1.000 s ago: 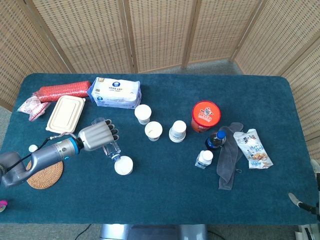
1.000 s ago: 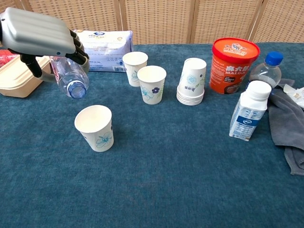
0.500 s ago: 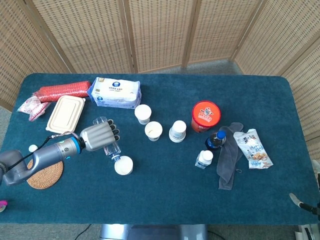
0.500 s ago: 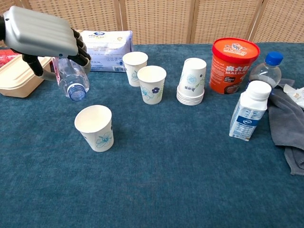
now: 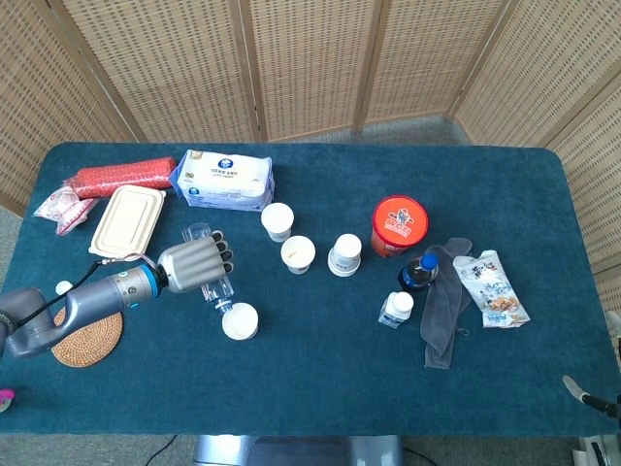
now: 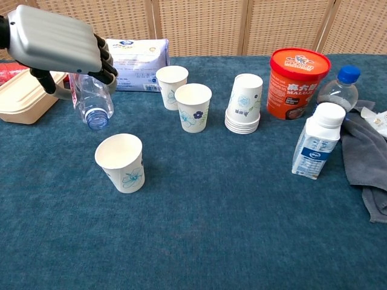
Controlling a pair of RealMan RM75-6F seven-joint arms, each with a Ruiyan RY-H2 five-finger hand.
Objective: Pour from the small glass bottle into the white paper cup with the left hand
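Note:
My left hand (image 5: 189, 263) (image 6: 54, 42) grips a small clear bottle (image 6: 92, 99) (image 5: 212, 284), tilted with its open mouth pointing down and forward. The mouth hangs just above and behind a white paper cup (image 6: 121, 162) (image 5: 240, 320) with a blue flower print, which stands upright on the blue tablecloth. No liquid stream is visible. The right hand is out of both views; only a thin dark tip shows at the head view's lower right corner.
Two more paper cups (image 6: 195, 106) (image 6: 172, 86) and a stack of cups (image 6: 245, 103) stand behind. A red tub (image 6: 299, 75), a blue-capped bottle (image 6: 337, 87), a white bottle (image 6: 318, 140) and a grey cloth (image 6: 366, 163) lie right. A lunchbox (image 5: 127, 220), tissue pack (image 5: 222, 179) and coaster (image 5: 87, 338) lie left.
The bottle in my left hand has tipped steeper, its mouth turning further downward over the cup. The hand shifted slightly right. The cup has not moved.

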